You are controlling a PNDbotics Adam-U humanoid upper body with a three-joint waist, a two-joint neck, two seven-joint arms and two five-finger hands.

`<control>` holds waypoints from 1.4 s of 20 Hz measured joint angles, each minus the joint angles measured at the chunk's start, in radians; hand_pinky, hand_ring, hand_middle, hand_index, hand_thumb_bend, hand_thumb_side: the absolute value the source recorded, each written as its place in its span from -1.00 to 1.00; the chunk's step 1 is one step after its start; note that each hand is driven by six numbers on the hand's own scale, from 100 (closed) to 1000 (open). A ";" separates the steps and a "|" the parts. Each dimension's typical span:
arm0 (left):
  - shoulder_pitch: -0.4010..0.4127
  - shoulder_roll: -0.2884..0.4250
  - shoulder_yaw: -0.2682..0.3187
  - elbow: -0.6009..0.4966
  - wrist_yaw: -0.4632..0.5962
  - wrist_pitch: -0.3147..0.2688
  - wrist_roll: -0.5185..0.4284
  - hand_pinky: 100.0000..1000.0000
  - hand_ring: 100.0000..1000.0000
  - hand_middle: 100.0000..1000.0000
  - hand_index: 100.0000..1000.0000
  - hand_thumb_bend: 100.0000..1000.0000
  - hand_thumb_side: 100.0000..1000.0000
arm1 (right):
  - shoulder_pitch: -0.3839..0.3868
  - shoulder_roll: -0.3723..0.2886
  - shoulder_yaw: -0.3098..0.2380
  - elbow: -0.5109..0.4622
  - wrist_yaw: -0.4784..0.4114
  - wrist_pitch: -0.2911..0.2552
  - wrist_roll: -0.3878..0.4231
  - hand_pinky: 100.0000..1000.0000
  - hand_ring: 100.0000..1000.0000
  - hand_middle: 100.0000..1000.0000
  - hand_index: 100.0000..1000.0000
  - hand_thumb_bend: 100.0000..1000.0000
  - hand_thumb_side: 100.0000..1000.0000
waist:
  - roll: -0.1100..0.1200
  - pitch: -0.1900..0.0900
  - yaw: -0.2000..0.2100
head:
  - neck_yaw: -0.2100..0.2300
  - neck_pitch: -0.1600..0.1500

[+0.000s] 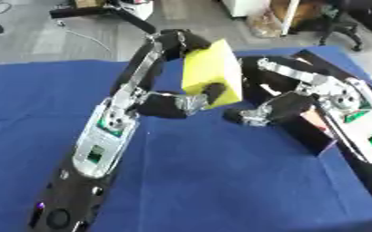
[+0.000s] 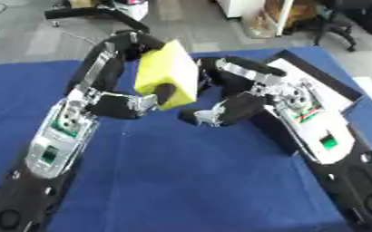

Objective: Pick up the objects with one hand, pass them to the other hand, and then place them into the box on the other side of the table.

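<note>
The left hand (image 1: pixel 177 102) has its fingers clamped on a yellow block (image 1: pixel 213 72), held up off the blue surface (image 1: pixel 221 181) at about twelve o'clock from the middle of the cloth. It is tilted toward the right hand (image 1: pixel 268 111), which sits just beside it at about three o'clock, fingers apart and holding nothing. That looks to me like the handover being set up: the block is offered face-on so the other hand can close on it. The black box (image 2: pixel 344 93) waits at the right edge, behind the right arm. I can read no writing or labels anywhere.
</note>
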 measured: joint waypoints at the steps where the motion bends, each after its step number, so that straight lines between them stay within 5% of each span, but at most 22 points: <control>1: 0.000 0.000 0.000 0.000 -0.001 0.000 0.000 0.03 -0.18 -0.09 0.15 -0.99 -0.84 | 0.000 0.000 -0.001 0.000 0.000 -0.001 -0.004 0.34 0.48 0.54 0.71 -0.23 -0.42 | 0.000 0.000 -0.001 | 0.000 0.000; 28: 0.002 -0.003 -0.009 0.059 -0.106 -0.029 0.023 0.02 -0.18 -0.09 0.15 -0.98 -0.84 | 0.009 0.000 -0.002 0.000 -0.020 -0.017 0.066 0.35 0.51 0.62 0.75 -0.12 -0.33 | 0.000 0.000 -0.010 | 0.000 0.008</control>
